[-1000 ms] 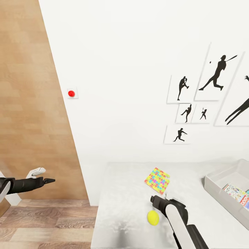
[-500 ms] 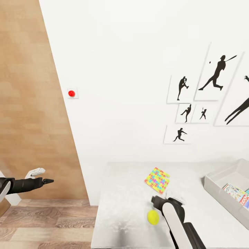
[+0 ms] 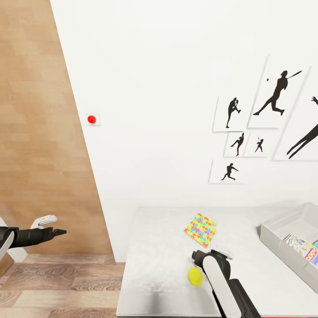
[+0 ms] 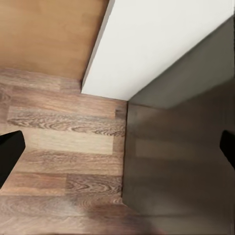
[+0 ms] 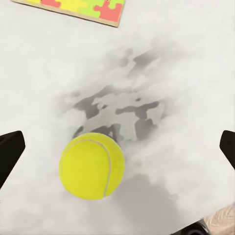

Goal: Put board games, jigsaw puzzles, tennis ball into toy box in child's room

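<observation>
Lately, right gripper [image 5: 117, 147], fingers apart, edged closer above tennis ball [image 5: 91, 166] on surface [image 3: 154, 247]; grasp likely imminent. Left gripper's [image 4: 117, 149] fingers apart, idle.

a white wall [image 3: 168, 88] carries black-silhouette baseball pictures [image 3: 265, 128] and a red button [image 3: 91, 119]. a wooden panel [image 3: 35, 132] stands at left, above wood-plank floor [image 3: 62, 282]. a pale mottled table [image 3: 159, 265] meets the wall.
</observation>
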`<state>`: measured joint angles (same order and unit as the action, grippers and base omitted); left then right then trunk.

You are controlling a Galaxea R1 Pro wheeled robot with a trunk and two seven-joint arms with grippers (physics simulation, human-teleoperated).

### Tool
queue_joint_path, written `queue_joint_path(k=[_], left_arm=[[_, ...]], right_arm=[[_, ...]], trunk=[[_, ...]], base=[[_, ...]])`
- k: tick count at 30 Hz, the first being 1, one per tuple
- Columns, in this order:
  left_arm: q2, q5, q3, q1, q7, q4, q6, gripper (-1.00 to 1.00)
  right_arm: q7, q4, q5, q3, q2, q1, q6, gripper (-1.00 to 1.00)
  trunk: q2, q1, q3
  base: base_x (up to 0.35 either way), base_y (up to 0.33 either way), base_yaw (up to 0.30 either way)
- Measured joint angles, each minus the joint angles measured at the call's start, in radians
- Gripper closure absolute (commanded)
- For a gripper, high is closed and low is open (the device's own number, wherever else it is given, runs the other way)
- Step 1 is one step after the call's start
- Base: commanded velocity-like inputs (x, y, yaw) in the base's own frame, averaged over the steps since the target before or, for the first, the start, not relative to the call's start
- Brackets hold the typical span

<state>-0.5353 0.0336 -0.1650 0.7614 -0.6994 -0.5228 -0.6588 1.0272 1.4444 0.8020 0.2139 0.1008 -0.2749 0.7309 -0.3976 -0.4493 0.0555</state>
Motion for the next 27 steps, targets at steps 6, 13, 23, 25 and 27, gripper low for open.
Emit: queue_joint_path(k=[6,13,23,25,27], left_arm=[[0.009,0.001,0.000,0.000,0.039,0.000,0.000,-1.00],[0.016,0.000,0.001,0.000,0.051,-0.001,0.000,-1.00],[0.017,0.000,0.001,0.000,0.052,-0.001,0.001,-1.00],[0.017,0.000,0.001,0.000,0.052,-0.001,0.001,-1.00],[0.017,0.001,0.001,0.000,0.052,-0.001,0.001,-1.00]], right_arm=[[0.001,-0.021,0.000,0.003,0.000,-0.007,0.000,-1.00],[0.000,-0.075,0.000,0.011,0.001,-0.029,0.000,-1.00],[0.001,-0.195,-0.003,0.088,0.010,-0.084,-0.005,-1.00],[0.001,-0.203,-0.003,0.091,0.019,-0.086,-0.006,-1.00],[0.001,-0.217,-0.003,0.094,0.027,-0.089,-0.006,-1.00]], trunk=[[0.000,0.000,0.000],[0.000,0.000,0.000],[0.000,0.000,0.000],[0.000,0.000,0.000],[0.000,0.000,0.000]], base=[[0.000,0.000,0.000],[0.000,0.000,0.000],[0.000,0.000,0.000],[0.000,0.000,0.000],[0.000,0.000,0.000]])
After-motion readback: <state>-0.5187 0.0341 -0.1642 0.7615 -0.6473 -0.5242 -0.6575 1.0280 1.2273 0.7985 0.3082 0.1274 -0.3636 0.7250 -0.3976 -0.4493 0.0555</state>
